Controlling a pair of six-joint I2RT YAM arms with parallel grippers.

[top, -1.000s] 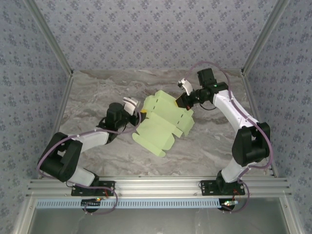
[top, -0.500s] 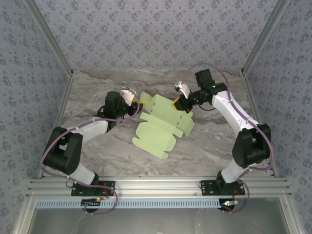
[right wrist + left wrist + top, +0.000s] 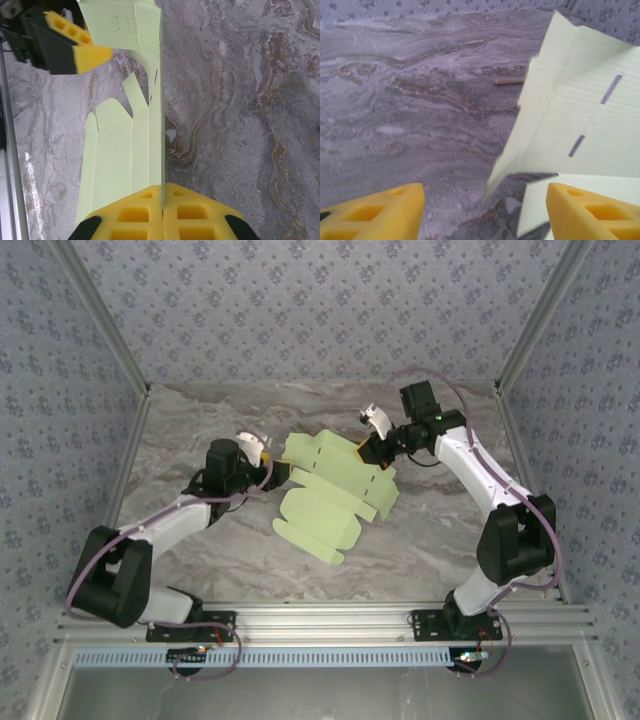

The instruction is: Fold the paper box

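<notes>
Hovering at mid-left, the left gripper (image 3: 268, 461) is gaping wide beside the box (image 3: 330, 495), which is partly raised and bent at its creases over the middle of the table (image 3: 440, 540), while the right gripper (image 3: 362, 450) is pinching its far-right edge.

1. Grey marble-veined counter (image 3: 400, 550), evenly lit.
2. Walls (image 3: 320, 310) on three sides, papered in a blue-grey floral print.
3. Aluminium rails (image 3: 320, 620) along the near edge; slanted metal posts (image 3: 101, 310) at the back corners.
</notes>
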